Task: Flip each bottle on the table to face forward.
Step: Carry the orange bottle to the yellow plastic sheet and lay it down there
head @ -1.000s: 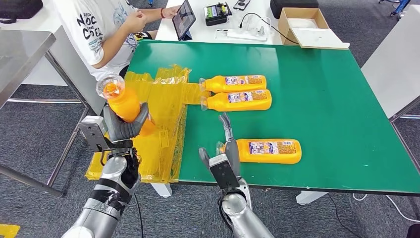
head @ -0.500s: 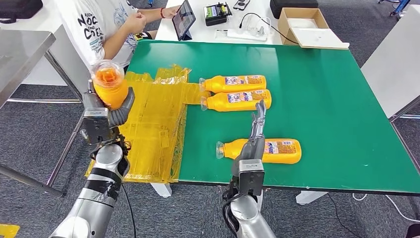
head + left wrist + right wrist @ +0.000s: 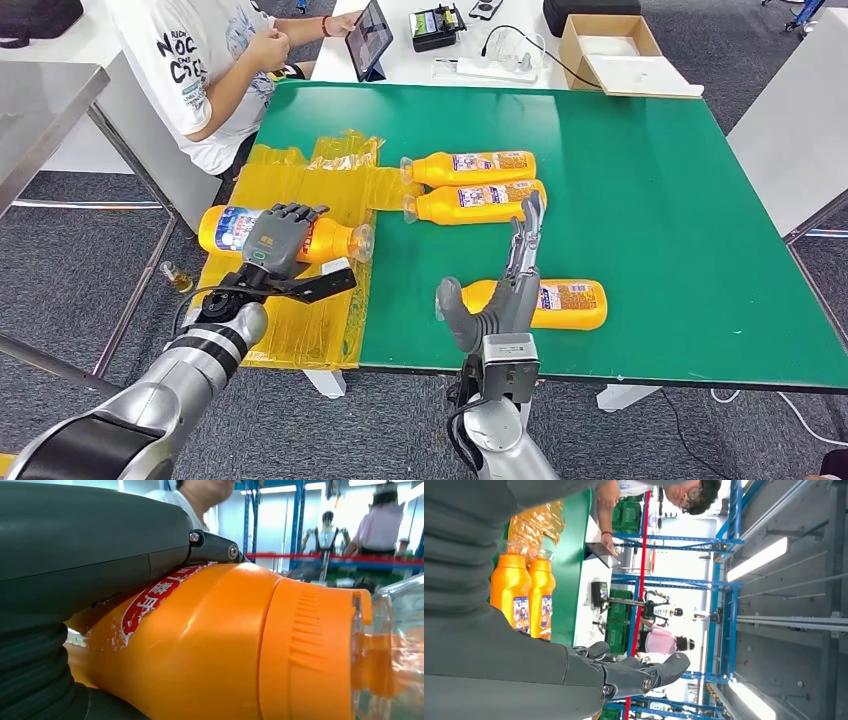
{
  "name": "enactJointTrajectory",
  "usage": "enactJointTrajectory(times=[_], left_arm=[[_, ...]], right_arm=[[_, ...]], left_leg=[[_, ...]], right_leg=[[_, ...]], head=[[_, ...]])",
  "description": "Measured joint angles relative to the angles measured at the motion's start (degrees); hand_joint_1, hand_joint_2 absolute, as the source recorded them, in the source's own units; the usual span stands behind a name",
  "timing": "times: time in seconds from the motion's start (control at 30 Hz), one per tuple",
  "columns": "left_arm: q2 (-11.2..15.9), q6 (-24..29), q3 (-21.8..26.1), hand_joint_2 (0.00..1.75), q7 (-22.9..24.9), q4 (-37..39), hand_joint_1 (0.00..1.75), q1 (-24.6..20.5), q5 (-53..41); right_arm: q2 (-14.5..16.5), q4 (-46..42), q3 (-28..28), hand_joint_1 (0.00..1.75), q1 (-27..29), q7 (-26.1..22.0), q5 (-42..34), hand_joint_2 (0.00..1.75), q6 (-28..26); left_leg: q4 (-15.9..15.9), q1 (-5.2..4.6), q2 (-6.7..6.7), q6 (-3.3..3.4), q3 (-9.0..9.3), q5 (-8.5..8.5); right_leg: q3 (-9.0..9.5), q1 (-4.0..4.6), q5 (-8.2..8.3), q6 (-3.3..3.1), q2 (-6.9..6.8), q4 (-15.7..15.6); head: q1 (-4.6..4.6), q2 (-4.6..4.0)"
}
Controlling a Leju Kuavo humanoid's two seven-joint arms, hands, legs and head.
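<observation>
Four orange bottles on the green table [image 3: 640, 160]: one [image 3: 290, 238] lying sideways over yellow plastic sheeting [image 3: 330, 190], gripped by left hand [image 3: 275, 240]; two [image 3: 470, 168] [image 3: 475, 202] lying side by side mid-table; one [image 3: 560, 303] near front edge, behind right hand [image 3: 500, 300], fingers spread, holding nothing.

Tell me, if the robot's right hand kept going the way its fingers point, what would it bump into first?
Probably nothing on the table; the right hand has fingertips pointing upward, so it would pass over the two orange bottles lying side by side.
</observation>
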Motion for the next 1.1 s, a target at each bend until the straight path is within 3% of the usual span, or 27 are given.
enactJointTrajectory(times=[0.23, 0.47, 0.77, 0.8, 0.9, 0.93, 1.07, 1.1], left_arm=[[1.6, -0.7, -2.3, 1.75, 0.1, 4.5, 1.75, -1.2, -0.5], [2.6, -5.0, -3.6, 1.75, -0.1, 6.6, 1.75, -1.9, -1.7], [2.7, -11.0, -2.7, 1.75, -2.3, 7.7, 1.7, -2.2, 3.7], [2.7, -12.1, -2.4, 1.75, -2.6, 7.8, 1.51, -2.2, 4.3], [2.7, -15.7, -1.4, 1.75, -3.6, 8.1, 0.27, -2.2, 5.8], [2.6, -16.7, -1.1, 1.75, -3.9, 8.2, 0.02, -2.3, 6.1], [2.3, -19.8, 0.1, 0.0, -4.6, 8.5, 0.0, -2.3, 8.0], [2.2, -20.6, 0.6, 0.0, -4.8, 8.5, 0.0, -2.3, 8.8]], right_arm=[[-0.2, 0.0, 0.4, 0.0, -0.2, 0.0, -0.1, 1.75, 0.2], [-0.2, 0.0, 0.5, 0.0, -0.3, 0.0, -0.5, 1.75, 0.7], [-0.2, 0.0, 0.5, 0.0, -0.3, 0.0, -0.4, 1.75, 1.7], [-0.2, 0.1, 0.4, 0.0, -0.3, 0.0, -0.4, 1.75, 2.0], [-0.2, 0.4, 0.4, 0.0, -0.3, 0.0, -0.1, 1.75, 3.3], [-0.2, 0.5, 0.4, 0.0, -0.3, 0.0, -0.1, 1.75, 3.7], [-0.1, 1.3, 0.3, 0.0, -0.3, 0.0, 0.1, 1.75, 5.0], [-0.1, 1.5, 0.3, 0.0, -0.3, 0.0, 0.2, 1.75, 5.5]], left_leg=[[0.0, -0.01, -0.02, 0.0, -0.04, 0.0], [0.0, 0.0, -0.03, 0.0, -0.03, 0.0], [0.0, 0.0, -0.03, 0.0, -0.04, 0.0], [0.0, 0.0, -0.03, 0.0, -0.04, 0.0], [0.0, 0.0, -0.03, 0.0, -0.04, 0.0], [0.0, 0.0, -0.03, 0.0, -0.03, 0.0], [0.0, 0.0, -0.04, 0.0, -0.02, 0.0], [0.0, 0.0, -0.05, 0.0, -0.02, 0.0]], right_leg=[[0.0, -0.01, -0.02, -0.01, -0.01, 0.0], [0.01, 0.0, -0.01, -0.01, -0.01, 0.0], [0.0, 0.0, -0.01, -0.01, -0.01, 0.0], [0.0, 0.0, -0.01, -0.01, -0.01, 0.0], [0.01, -0.01, -0.01, -0.01, -0.01, 0.0], [0.01, -0.01, -0.01, -0.01, -0.01, 0.0], [0.03, -0.01, -0.01, -0.01, -0.01, 0.0], [0.04, -0.01, -0.01, -0.01, -0.01, 0.0]], head=[[0.01, 0.0], [0.01, 0.0], [0.01, 0.0], [0.01, 0.0], [0.01, 0.0], [0.01, 0.0], [0.0, 0.0], [0.01, 0.0]])
